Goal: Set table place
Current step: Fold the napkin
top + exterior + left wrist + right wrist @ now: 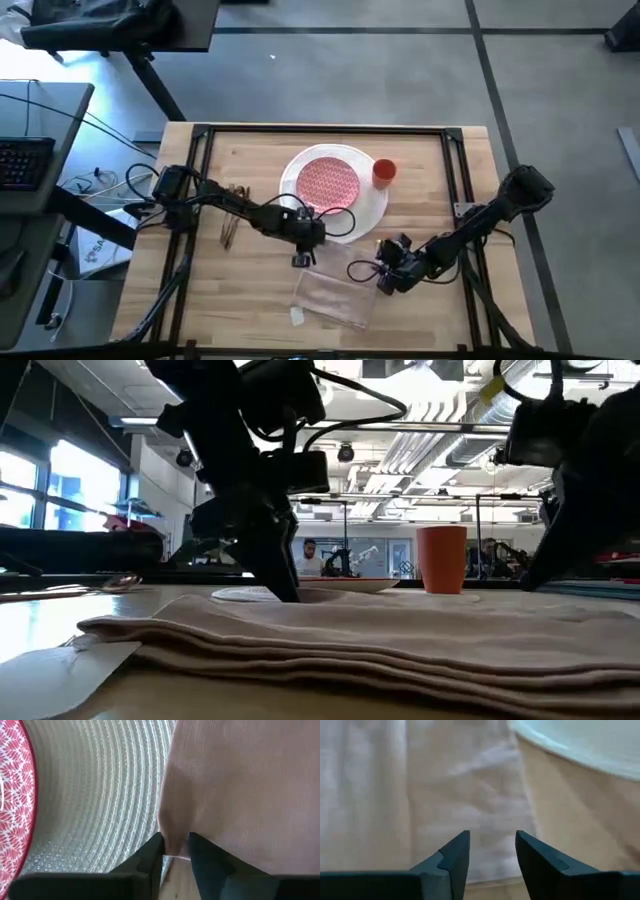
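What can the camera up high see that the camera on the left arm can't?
Only the high view shows the whole table, the orange cup, the copper cutlery and the right gripper beside the napkin. Only the left wrist view shows, up close, the left gripper with its fingers nipping the napkin's edge, and the ridges on the white placemat. Both show the pink napkin, the white placemat and the red-patterned plate.

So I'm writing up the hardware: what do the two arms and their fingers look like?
Both arms are dark, slim and jointed, with black cables looping along them. The left gripper and right gripper each end in two dark, wedge-shaped fingers tapering to narrow tips. No markings are visible.
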Robot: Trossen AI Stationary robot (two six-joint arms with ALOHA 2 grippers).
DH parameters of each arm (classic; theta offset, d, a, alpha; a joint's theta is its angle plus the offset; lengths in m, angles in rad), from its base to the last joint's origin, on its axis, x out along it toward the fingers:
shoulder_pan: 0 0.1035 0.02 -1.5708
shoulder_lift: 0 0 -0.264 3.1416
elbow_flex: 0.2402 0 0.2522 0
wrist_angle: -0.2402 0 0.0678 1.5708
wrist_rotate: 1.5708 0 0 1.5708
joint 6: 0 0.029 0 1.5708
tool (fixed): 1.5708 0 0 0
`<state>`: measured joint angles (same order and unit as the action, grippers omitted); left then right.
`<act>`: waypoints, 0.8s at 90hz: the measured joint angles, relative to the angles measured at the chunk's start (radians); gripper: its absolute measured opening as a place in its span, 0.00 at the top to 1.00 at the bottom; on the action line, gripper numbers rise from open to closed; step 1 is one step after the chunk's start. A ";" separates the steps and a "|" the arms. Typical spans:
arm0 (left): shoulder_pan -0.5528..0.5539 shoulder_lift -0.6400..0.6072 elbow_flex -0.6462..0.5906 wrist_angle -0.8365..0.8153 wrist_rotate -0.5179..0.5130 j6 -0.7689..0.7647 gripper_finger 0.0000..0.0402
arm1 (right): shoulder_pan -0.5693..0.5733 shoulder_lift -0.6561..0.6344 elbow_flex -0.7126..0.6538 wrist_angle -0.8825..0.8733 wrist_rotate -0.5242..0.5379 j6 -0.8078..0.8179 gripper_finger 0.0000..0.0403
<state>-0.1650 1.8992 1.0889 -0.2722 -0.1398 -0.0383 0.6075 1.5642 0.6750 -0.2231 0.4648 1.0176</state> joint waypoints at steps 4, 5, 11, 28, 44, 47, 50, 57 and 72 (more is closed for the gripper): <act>0.000 0.000 0.000 0.000 -0.001 0.006 0.86 | -0.002 0.000 -0.001 -0.039 0.005 0.025 0.66; 0.000 0.000 0.000 0.000 -0.001 0.006 0.86 | -0.002 0.000 -0.001 -0.047 0.005 0.031 0.66; 0.000 0.000 0.000 0.001 -0.001 0.006 0.88 | -0.004 0.007 -0.003 -0.087 0.001 0.063 0.66; 0.000 0.000 0.000 0.002 0.000 0.007 0.94 | -0.004 0.034 -0.004 -0.065 -0.039 0.060 0.66; -0.001 0.000 0.000 0.003 0.000 0.007 0.99 | -0.004 0.056 -0.001 -0.043 -0.053 0.050 0.69; -0.003 0.000 0.000 0.004 -0.001 0.006 1.00 | -0.004 0.056 -0.001 -0.043 -0.052 0.050 0.72; -0.006 0.000 0.000 0.007 -0.005 0.006 1.00 | -0.003 0.056 -0.001 -0.042 -0.049 0.048 0.75; -0.013 -0.002 0.001 0.007 -0.017 0.006 1.00 | -0.003 0.049 -0.001 -0.048 -0.049 0.032 0.86; -0.036 -0.005 0.024 0.017 -0.112 0.006 1.00 | -0.002 0.025 0.016 -0.122 -0.005 -0.004 0.98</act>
<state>-0.2007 1.8945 1.1125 -0.2549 -0.2516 -0.0322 0.6051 1.5888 0.6906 -0.3447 0.4596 1.0136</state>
